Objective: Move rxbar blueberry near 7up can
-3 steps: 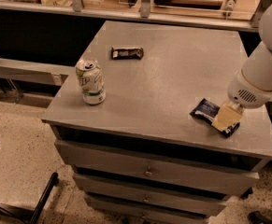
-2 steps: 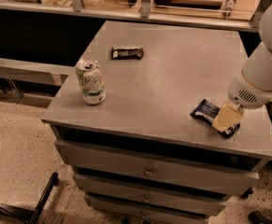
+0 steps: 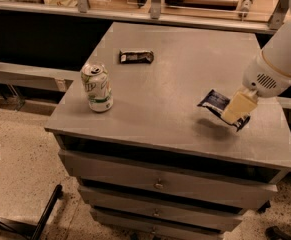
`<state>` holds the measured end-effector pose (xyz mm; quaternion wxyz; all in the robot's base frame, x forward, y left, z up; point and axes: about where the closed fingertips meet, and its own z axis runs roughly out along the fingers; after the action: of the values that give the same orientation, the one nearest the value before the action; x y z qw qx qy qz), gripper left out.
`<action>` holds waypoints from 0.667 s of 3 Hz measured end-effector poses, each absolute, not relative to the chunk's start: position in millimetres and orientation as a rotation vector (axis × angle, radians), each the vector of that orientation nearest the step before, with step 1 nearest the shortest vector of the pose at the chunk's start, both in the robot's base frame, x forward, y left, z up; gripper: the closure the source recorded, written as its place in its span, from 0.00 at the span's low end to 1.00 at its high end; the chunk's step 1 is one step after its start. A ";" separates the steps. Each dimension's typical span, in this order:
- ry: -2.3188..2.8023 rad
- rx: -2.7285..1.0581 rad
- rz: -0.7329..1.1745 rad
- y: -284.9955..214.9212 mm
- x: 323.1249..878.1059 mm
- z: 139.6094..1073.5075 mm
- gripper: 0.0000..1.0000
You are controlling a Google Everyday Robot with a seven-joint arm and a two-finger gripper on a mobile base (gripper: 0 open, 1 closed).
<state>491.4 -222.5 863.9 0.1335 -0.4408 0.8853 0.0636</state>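
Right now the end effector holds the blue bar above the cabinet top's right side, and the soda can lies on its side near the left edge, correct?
Not quite: the camera view shows the 7up can standing upright, not on its side, near the left edge. The end effector does hold the rxbar blueberry above the right side of the cabinet top.

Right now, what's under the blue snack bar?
The pincer holds the rxbar blueberry up off the table, so only bare gray tabletop and the bar's shadow lie underneath. The pincer covers the bar's right end, so that part is hidden.
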 end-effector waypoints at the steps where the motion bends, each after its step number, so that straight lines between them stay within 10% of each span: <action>1: 2.500 -1.299 0.208 -198.8 508.3 893.2 1.00; 2: 2.437 -1.377 0.236 -152.1 522.4 905.2 1.00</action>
<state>522.4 -152.1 905.2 0.1655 -0.4835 0.8556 0.0828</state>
